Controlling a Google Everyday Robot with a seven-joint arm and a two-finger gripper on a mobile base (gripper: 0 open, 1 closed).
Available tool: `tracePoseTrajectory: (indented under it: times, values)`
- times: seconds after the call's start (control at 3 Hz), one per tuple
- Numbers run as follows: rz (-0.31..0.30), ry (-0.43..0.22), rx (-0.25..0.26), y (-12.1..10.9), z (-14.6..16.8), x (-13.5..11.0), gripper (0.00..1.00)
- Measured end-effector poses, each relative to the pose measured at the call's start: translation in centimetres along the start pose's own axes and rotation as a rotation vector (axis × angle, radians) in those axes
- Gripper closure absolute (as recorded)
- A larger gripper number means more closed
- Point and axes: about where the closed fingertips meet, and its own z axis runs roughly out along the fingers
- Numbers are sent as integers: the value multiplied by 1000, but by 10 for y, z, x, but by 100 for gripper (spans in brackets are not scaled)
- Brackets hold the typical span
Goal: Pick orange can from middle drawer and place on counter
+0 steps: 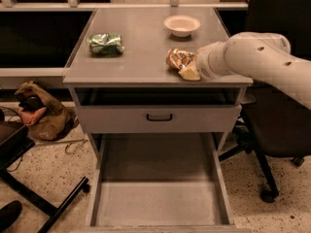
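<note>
Orange can [178, 58] resting on the table [146, 38] near its right front edge, pincer [188, 71] touching it (whether clasped or free cannot be told), middle drawer [158, 203] open below, green can [105, 43] far left.

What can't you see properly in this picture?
Camera view:
- End effector at the orange can on the counter: partly hidden by wrist and can.
- Middle drawer: front cut off by the bottom edge.
- Upper drawer: inside hidden behind its front and the counter.
</note>
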Motion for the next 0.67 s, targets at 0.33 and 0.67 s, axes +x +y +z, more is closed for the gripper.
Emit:
tracePoseTrajectory:
  times: [0.33, 0.67]
  values:
    - [0, 0, 0, 0, 0, 0, 0]
    - [0, 0, 0, 0, 0, 0, 0]
